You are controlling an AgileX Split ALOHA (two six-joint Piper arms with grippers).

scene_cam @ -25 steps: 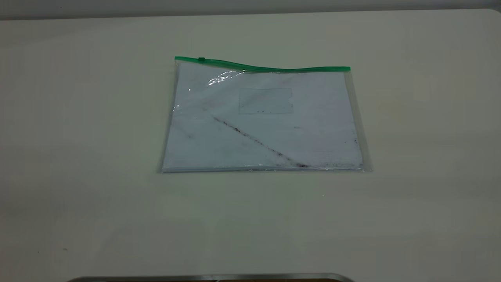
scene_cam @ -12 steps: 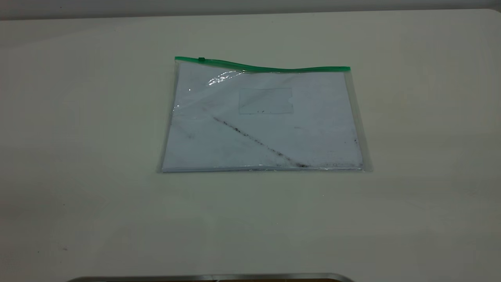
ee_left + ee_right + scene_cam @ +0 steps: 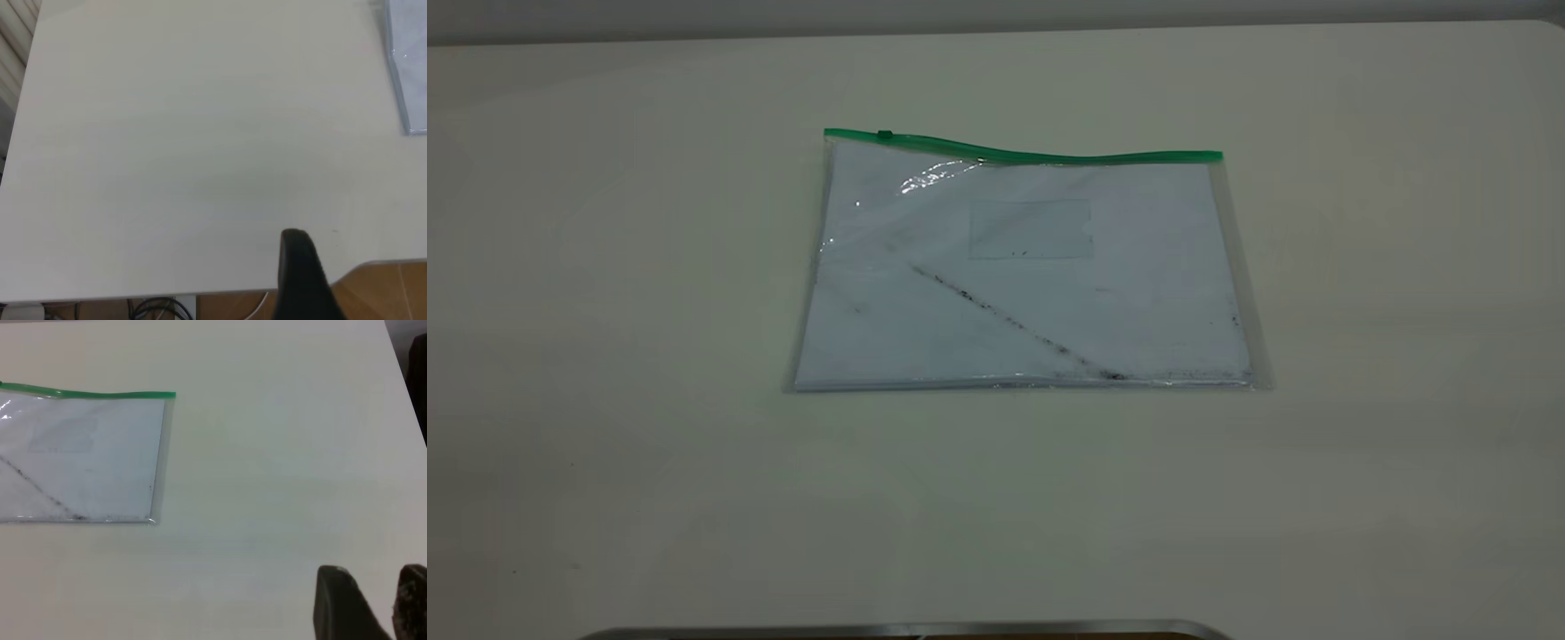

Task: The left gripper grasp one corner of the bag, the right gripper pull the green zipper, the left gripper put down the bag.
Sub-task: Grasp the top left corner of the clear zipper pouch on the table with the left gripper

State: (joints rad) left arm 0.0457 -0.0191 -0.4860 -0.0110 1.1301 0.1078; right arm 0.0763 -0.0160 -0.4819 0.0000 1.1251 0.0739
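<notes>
The bag [image 3: 1023, 276] lies flat in the middle of the white table, with white paper and a dark diagonal smudge inside. The green zipper [image 3: 1040, 156] runs along its far edge, and the slider tab [image 3: 885, 134] sits near the left green corner [image 3: 829, 136]. Neither gripper appears in the exterior view. My left gripper [image 3: 301, 263] shows one black finger near the table's edge, far from the bag's edge [image 3: 408, 60]. My right gripper [image 3: 373, 577] is open and empty over bare table, well away from the bag [image 3: 80, 460] and its green corner [image 3: 168, 395].
A metal rim [image 3: 907, 629] lies along the near table edge. In the left wrist view, wooden floor [image 3: 380, 293] and cables [image 3: 157, 310] show beyond the table's edge. A dark object [image 3: 420, 380] stands past the table's side in the right wrist view.
</notes>
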